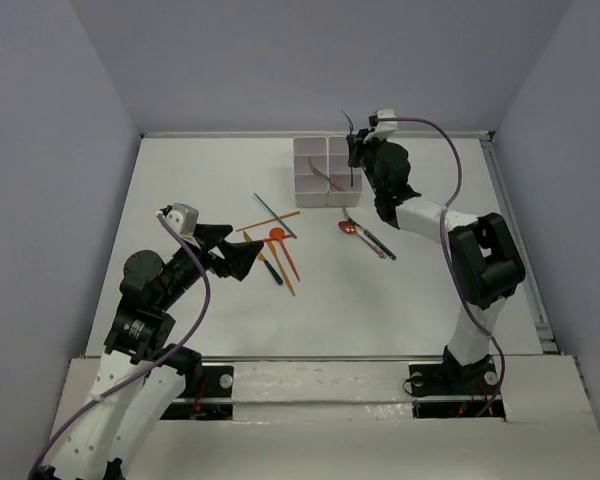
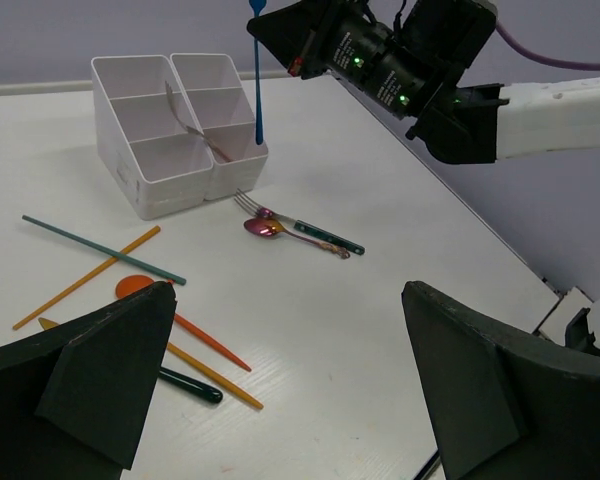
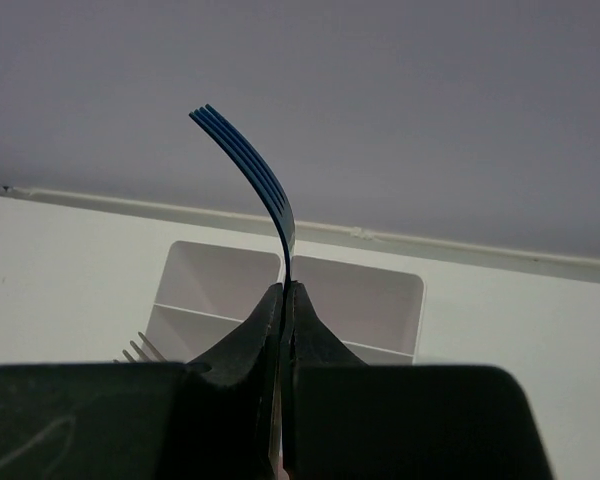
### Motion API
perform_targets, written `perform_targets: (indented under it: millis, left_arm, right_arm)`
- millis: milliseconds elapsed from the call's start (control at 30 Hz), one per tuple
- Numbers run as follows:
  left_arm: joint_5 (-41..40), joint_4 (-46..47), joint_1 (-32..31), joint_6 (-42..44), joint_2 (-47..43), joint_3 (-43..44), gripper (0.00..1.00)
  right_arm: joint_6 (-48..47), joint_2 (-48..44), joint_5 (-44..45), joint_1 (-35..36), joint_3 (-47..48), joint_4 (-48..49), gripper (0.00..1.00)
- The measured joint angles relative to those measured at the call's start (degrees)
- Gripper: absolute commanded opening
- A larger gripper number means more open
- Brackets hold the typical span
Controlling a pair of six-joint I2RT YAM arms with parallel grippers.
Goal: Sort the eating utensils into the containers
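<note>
My right gripper (image 1: 354, 152) (image 3: 285, 292) is shut on a dark blue fork (image 3: 267, 180) (image 2: 257, 85). It holds the fork upright, tines up, with the handle end down in the near right bin of the white containers (image 1: 318, 172) (image 2: 145, 170) (image 3: 220, 270). A silver fork (image 2: 183, 112) leans across the divider between the containers. My left gripper (image 1: 242, 246) (image 2: 290, 295) is open and empty above the loose utensils. On the table lie a teal stick (image 2: 100, 250), an orange stick (image 2: 85, 277), an orange spoon (image 2: 138, 288) and a reddish-brown spoon (image 2: 263, 228).
A yellow stick (image 2: 210, 375) and a dark-handled piece (image 2: 188, 384) lie by my left finger. A fork with a dark handle (image 2: 315, 235) lies next to the reddish-brown spoon. A raised rail (image 1: 515, 240) runs along the table's right edge. Walls close in the back and sides.
</note>
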Motion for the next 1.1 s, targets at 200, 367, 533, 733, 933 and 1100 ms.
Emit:
perform_targets:
  millis: [200,367,533,733,933,1100]
  left_arm:
    - [0.22,0.02,0.35,0.00,0.11,0.00,0.99]
    - [0.35,0.02,0.50,0.02,0.52,0.00,0.99]
    - [0.42,0.02,0.90,0.02,0.66,0.00,0.99]
    - [0.79,0.02,1.07,0.00,0.68,0.00,0.99]
    - [1.03,0.04,1.29,0.00,0.66,0.00,0.99]
    - [1.05,0.07,1.49,0.00,0.63,0.00,0.99]
  right_arm:
    - [0.85,5.07,-2.80,0.00,1.51,4.13,0.00]
    - [0.76,8.70,-5.11,0.00,2.40,4.79,0.00]
    - [0.63,10.25,-8.28,0.00,2.67,4.66,0.03]
    - [0.87,10.08,-10.62,0.11,1.22,4.87,0.46]
    - [0.59,7.65,-11.82,0.39,0.13,2.60,0.60]
    - [0.37,0.31,-12.07,0.39,-4.26,0.59,0.52]
